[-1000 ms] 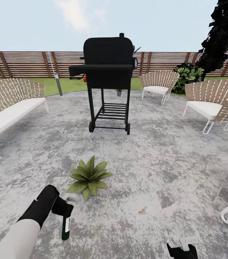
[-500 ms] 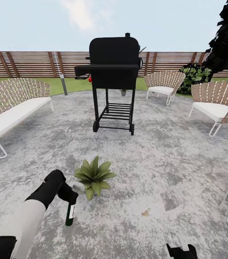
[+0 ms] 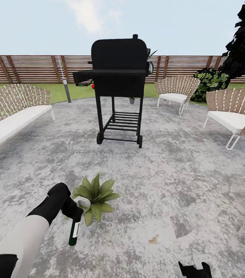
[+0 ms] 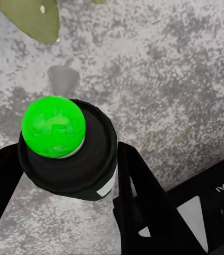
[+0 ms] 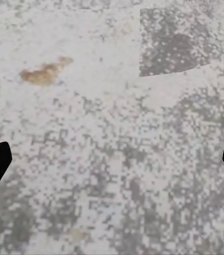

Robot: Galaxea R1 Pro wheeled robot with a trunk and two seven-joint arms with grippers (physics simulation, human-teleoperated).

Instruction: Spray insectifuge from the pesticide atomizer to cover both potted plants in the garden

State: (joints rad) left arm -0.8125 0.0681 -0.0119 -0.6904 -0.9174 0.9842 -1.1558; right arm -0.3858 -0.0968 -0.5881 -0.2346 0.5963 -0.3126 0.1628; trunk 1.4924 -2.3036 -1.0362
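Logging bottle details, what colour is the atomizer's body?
Dark green pesticide atomizer with a white label, clearest in the head view.

Our left arm, white sleeve going into a black wrist, is stretched forward and low, and our black two-finger left gripper [image 3: 73, 214] has its fingers clamped on the small dark green spray bottle [image 3: 74, 233], which hangs below it. Our black right gripper [image 3: 194, 269] is low at our right side, fingers spread wide apart.
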